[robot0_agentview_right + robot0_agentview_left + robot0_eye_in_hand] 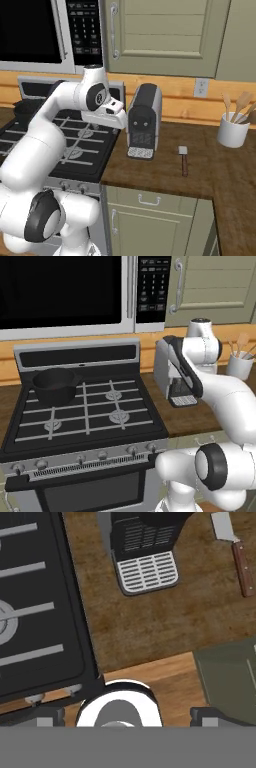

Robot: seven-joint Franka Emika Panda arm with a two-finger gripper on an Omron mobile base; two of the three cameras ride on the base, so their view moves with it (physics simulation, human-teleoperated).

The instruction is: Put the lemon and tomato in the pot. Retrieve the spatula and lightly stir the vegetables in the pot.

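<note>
The black pot [55,385] sits on the stove's [85,406] back-left burner, its inside too dark to read from the left base view. In the right base view the arm's white upper links cover part of the pot. The spatula [183,160] lies flat on the wooden desk [210,170] just right of the coffee machine [143,120], blade toward the wall; the hand view cuts off its blade at the frame's edge. The hand [125,712] hovers above the desk's front edge beside the stove, only its finger tips [47,716] showing, set wide apart and holding nothing. A white utensil cup [233,131] stands far right.
</note>
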